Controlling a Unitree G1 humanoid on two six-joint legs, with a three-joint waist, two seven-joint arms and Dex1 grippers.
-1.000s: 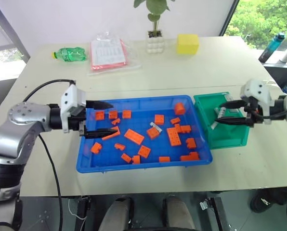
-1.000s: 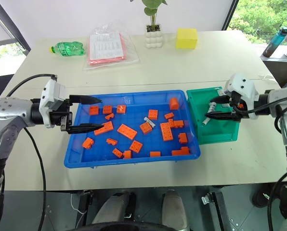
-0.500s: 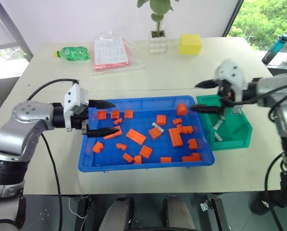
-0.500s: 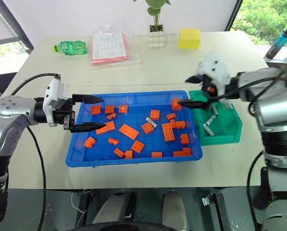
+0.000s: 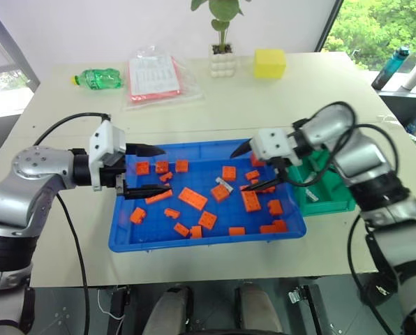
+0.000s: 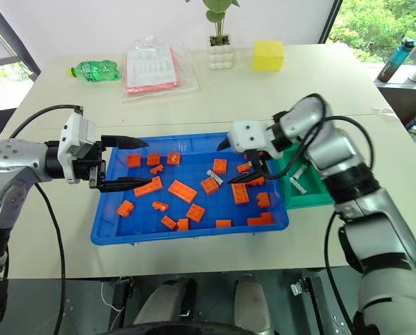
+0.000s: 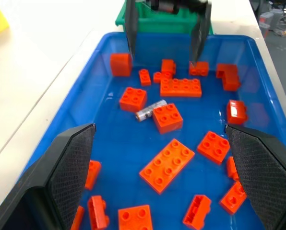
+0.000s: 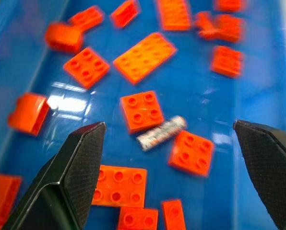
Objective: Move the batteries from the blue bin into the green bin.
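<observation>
The blue bin (image 5: 201,241) lies mid-table, strewn with several orange bricks (image 5: 194,198). One silver battery (image 5: 224,185) rests among them right of centre, between two square bricks (image 8: 142,110). My right gripper (image 5: 246,167) hangs open over the tray's right part, just right of that battery, with nothing between its fingers. The battery lies between its fingers in the right wrist view. My left gripper (image 5: 165,169) stands open and empty over the tray's left end, pointing right. The green bin (image 5: 333,199) sits against the tray's right side, partly behind my right arm, with a battery (image 6: 296,174) in it.
At the table's far side lie a green bottle (image 5: 100,78), a plastic bag of papers (image 5: 154,77), a white plant pot (image 5: 223,64) and a yellow block (image 5: 270,63). Drink bottles (image 5: 391,68) stand beyond the right edge.
My right gripper opened over the green bin, dropped a battery into it, then swung left and down over the blue bin. The left arm kept still.
</observation>
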